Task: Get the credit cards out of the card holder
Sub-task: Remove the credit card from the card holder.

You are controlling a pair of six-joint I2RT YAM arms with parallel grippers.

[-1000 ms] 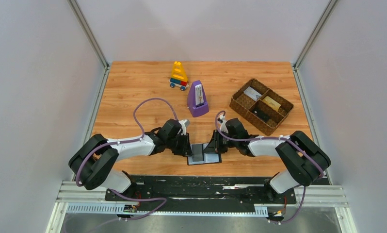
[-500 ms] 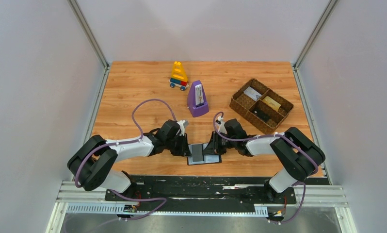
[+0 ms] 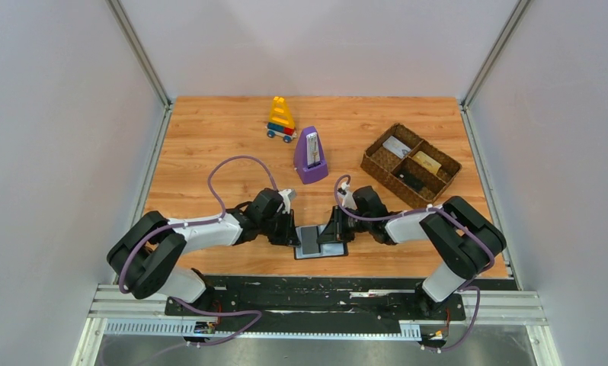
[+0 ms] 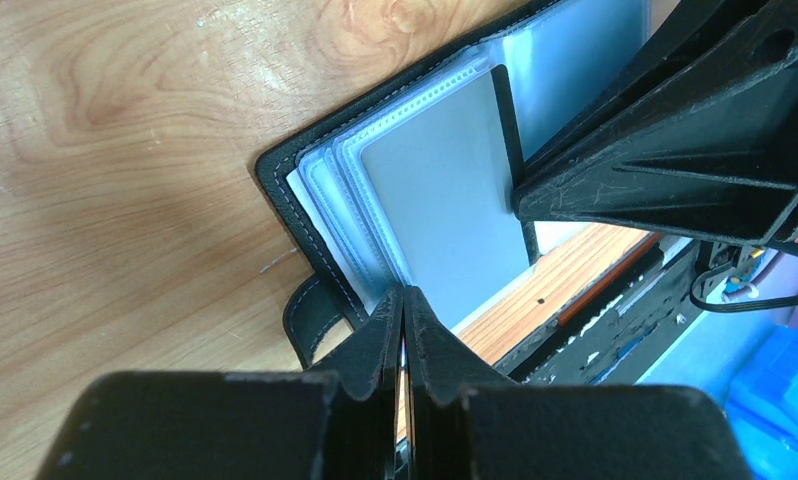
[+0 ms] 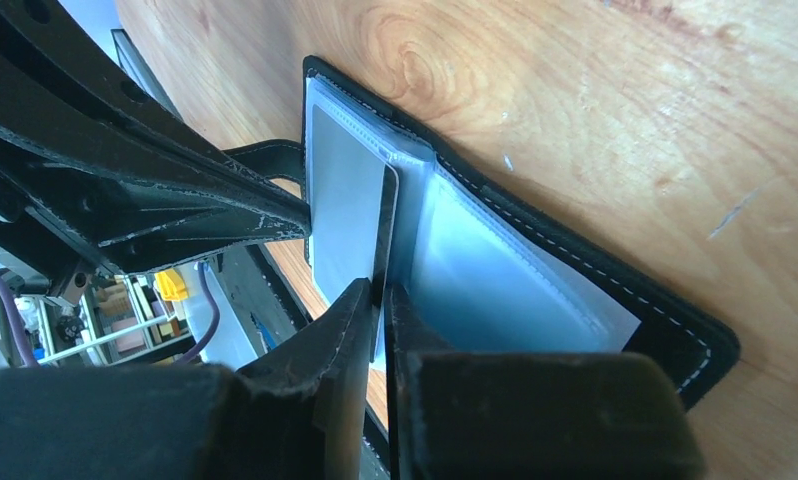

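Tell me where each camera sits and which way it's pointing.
Top: above and behind, looking down at the table; left arm and right arm show.
Left wrist: on that arm, looks along the left gripper onto the card holder.
Right wrist: looks along the right gripper onto the card holder.
Shared: both wrist views show the card holder and the other arm's gripper.

purple metronome (image 3: 310, 156), woven tray (image 3: 392, 189), toy (image 3: 281, 120)

Worktop (image 4: 125, 150): wood-grain board, smooth with a faint sheen. Card holder (image 5: 690, 345): matt black leather-like cover with pale stitching; its sleeves (image 4: 435, 200) are clear, glossy plastic. Left end effector (image 4: 404, 300) and right end effector (image 5: 380, 295): matt black plastic, finely scuffed. Tray (image 3: 377, 164) near the right edge: brown woven fibre.
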